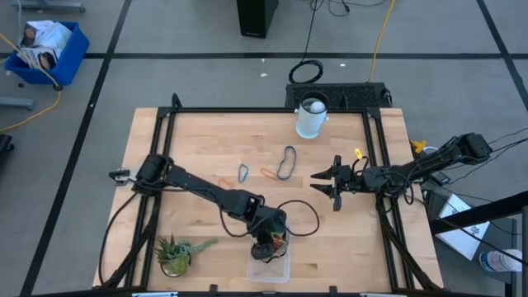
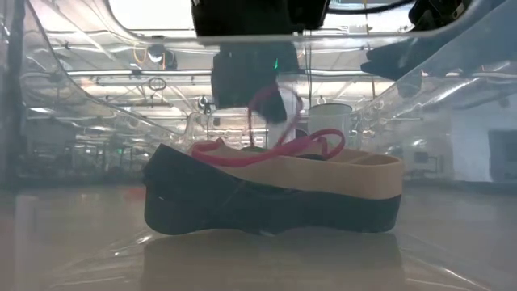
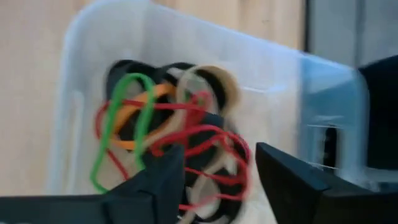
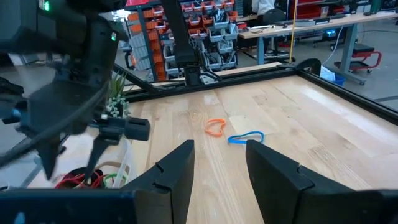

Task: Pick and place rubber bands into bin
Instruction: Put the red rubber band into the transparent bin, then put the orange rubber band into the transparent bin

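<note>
The small clear plastic rectangular bin [image 1: 270,266] sits at the near edge of the table, and everything here is best placed from it. The left gripper [image 1: 268,244] hangs directly over the bin's far end, its two dark fingers [image 3: 163,180] apart and pointing down into the tub. Below them lies a tangled heap of thin rubber bands [image 3: 168,137] (red, green, orange, a broad tan one and a dark one), inside the bin's walls; whether the topmost red loop is free of the fingers cannot be told from these views. This looks like the drop step.

The right gripper [image 1: 330,184] hovers beyond the bin and off to its right side, over bare wood, its fingers apart and holding nothing.

The loose bands left to collect lie beyond the bin, towards the white cup [image 1: 311,116]: a dark elongated loop [image 1: 286,162], its long axis running roughly away from the bin, then a thin orange band [image 1: 269,172] touching or just beside its near end, then a small blue-grey loop [image 1: 243,172], farther to the left, and a second orange band left of that. The dark loop lies just left of the right gripper's tips, so the right arm is the nearer for it, while the left must first rise clear of the bin.
</note>
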### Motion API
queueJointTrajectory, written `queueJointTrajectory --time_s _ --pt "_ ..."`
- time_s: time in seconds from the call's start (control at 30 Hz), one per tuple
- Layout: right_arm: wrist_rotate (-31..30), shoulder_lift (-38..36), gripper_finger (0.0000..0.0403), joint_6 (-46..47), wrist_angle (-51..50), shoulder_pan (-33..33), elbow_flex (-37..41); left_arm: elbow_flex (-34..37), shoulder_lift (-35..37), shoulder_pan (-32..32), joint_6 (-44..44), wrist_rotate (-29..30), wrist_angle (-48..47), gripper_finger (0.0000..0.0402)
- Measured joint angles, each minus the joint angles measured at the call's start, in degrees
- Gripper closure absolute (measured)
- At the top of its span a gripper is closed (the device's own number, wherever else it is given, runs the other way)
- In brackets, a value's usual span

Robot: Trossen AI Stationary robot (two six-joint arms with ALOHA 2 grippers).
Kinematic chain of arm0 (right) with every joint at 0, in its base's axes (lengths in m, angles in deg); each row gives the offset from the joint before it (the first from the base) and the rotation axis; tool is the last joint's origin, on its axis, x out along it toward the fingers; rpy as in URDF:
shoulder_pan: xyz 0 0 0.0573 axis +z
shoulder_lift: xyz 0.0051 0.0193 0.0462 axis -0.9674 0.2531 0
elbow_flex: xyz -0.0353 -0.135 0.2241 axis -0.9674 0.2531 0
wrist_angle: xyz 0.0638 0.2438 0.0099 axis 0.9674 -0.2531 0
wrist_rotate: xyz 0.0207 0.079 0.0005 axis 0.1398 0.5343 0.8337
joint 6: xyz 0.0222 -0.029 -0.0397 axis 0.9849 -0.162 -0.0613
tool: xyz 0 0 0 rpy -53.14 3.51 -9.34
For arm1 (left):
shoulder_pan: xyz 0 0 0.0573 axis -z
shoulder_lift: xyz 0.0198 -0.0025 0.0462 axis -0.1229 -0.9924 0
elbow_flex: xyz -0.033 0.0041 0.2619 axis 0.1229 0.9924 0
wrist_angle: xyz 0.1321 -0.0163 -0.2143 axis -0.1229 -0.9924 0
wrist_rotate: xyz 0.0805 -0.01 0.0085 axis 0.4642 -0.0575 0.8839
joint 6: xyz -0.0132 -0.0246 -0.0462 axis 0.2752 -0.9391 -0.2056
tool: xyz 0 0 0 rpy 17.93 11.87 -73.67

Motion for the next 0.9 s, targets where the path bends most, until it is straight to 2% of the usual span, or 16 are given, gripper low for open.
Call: queueJointTrajectory --time_s 0.23,0.4,0.53,0.63,0.73,0.83,0.9 --pt "-0.01 0.00 0.0264 -0.01 -0.03 0.00 0.00 -0.02 6.90 -1.93 -0.84 -1.21 -1.04 0.0147" --pt "-0.02 0.00 0.0264 -0.01 -0.07 0.00 0.00 0.00 15.27 -3.37 4.18 -1.22 -7.12 0.0136" --pt "-0.02 0.00 0.0264 -0.01 -0.22 0.02 0.00 0.00 23.14 -4.53 6.64 1.16 -14.31 0.0138" --pt "-0.05 0.00 0.0264 -0.01 -0.17 0.00 0.00 0.00 28.38 -5.09 8.85 5.77 -21.06 0.0140" --pt "-0.09 0.00 0.0264 -0.03 -0.07 0.00 0.00 -0.07 32.16 -5.16 11.52 12.99 -29.21 0.0138" --pt "-0.11 0.00 0.0264 -0.05 -0.07 0.00 0.00 -0.07 33.70 -5.51 10.94 21.64 -37.36 0.0138" --pt "-0.13 0.00 0.0264 -0.05 -0.05 0.00 0.00 0.05 33.81 -6.61 9.01 24.84 -42.86 0.0137"
